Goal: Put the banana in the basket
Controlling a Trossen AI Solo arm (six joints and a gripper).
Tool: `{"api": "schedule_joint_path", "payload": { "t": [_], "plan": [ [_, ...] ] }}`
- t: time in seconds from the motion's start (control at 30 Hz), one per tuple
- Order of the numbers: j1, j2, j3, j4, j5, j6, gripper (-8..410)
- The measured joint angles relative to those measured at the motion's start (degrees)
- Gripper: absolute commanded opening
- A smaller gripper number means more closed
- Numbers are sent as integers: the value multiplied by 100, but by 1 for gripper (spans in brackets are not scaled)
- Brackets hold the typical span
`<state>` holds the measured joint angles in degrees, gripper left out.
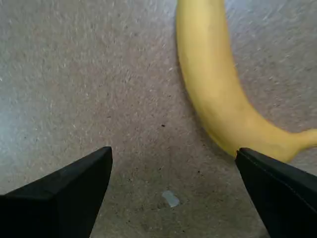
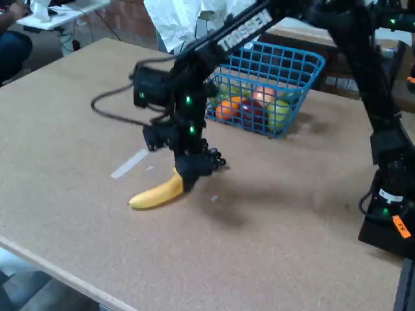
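Your pincer is spread wide open and holds nothing: in the wrist view its 2 dark fingers sit at the lower corners with bare bench between them. The banana lies flat on the bench ahead of the pincer and off to its right side, its narrow stem end just beside the right finger; you cannot tell whether they touch. In the fixed view the pincer hangs low over one end of the banana, and the blue wire basket, with round fruit inside, stands well behind the pincer, apart from the banana
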<state>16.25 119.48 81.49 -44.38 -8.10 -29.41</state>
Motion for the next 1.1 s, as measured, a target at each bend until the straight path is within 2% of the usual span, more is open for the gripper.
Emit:
{"api": "schedule_joint_path", "payload": {
  "t": [0.23, 0.43, 0.67, 0.83, 1.1],
  "plan": [
    [7, 164, 2, 44, 153, -691, 347],
    [26, 131, 7, 531, 686, -1539, 347],
    [37, 208, 101, 901, 870, -2011, 347],
    [46, 358, 96, 1054, 894, -2103, 347],
    [63, 603, 96, 1047, 807, -1897, 347]
  ]
}}
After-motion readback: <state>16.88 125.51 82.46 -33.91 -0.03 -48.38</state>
